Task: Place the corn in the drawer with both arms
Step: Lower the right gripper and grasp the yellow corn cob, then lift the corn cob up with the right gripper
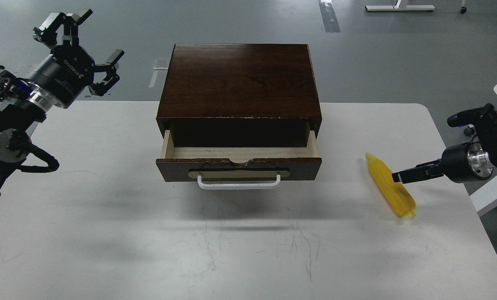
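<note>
The yellow corn (389,185) lies on the white table (106,233), right of the drawer, with its tip pointing away from me. The drawer (238,168) of the dark brown box (238,79) is pulled partly open. Its pale wood interior looks empty, and its white handle (238,183) faces me. My right gripper (403,175) comes in from the right, seen edge-on, with its tip at the corn's right side. I cannot tell its fingers apart. My left gripper (88,48) is open and empty, held high beyond the table's far left edge.
A white table part (496,189) stands just off the table's right edge, below my right arm. The box sits at the back middle of the table. Grey floor lies beyond the far edge.
</note>
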Controlling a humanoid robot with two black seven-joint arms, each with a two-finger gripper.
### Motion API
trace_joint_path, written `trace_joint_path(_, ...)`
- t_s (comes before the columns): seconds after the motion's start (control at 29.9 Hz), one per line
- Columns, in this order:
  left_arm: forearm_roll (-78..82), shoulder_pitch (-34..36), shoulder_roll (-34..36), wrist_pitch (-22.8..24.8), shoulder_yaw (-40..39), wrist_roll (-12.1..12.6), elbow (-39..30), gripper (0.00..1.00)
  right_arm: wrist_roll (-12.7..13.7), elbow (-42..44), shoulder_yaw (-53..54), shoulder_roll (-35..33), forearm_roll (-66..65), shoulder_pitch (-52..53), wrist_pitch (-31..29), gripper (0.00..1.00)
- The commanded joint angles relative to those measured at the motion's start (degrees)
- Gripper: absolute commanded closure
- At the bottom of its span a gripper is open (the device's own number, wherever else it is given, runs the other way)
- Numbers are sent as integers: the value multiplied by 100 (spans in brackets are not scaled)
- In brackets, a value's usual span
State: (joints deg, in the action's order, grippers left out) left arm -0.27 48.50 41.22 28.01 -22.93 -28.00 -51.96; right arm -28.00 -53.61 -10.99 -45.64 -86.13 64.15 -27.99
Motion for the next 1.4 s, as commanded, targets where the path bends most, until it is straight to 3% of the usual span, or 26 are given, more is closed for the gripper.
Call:
trace_joint_path(0.0, 0, 10, 9, -1, -10, 0, 1, 2, 0, 96, -17, 108, -1, -43, -1, 6)
trace_joint_path(0.33, 0, 28, 9, -1, -19, 0, 1, 2, 0, 395, -307, 424, -1, -51, -1, 14)
trace_joint_path(0.47, 0, 28, 26, -1, -19, 0, 1, 2, 0, 492, -430, 591, -1, -51, -1, 26)
trace_joint_path(0.57, 0, 28, 35, -1, -19, 0, 1, 2, 0, 492, -448, 644, -1, -51, -1, 53)
trace_joint_path(0.63, 0, 28, 44, -1, -19, 0, 1, 2, 0, 492, -465, 644, 8, -51, -1, 80)
trace_joint_path(0.73, 0, 19, 53, -1, -19, 0, 1, 2, 0, 492, -474, 635, 8, -60, -1, 100)
trace_joint_path(1.07, 0, 10, 62, -1, -63, 0, 1, 2, 0, 98, -457, 275, 26, 194, -1, 100)
trace_joint_path(1.37, 0, 10, 18, -1, -63, 0, 1, 2, 0, -931, -457, -270, 96, 2169, -1, 100)
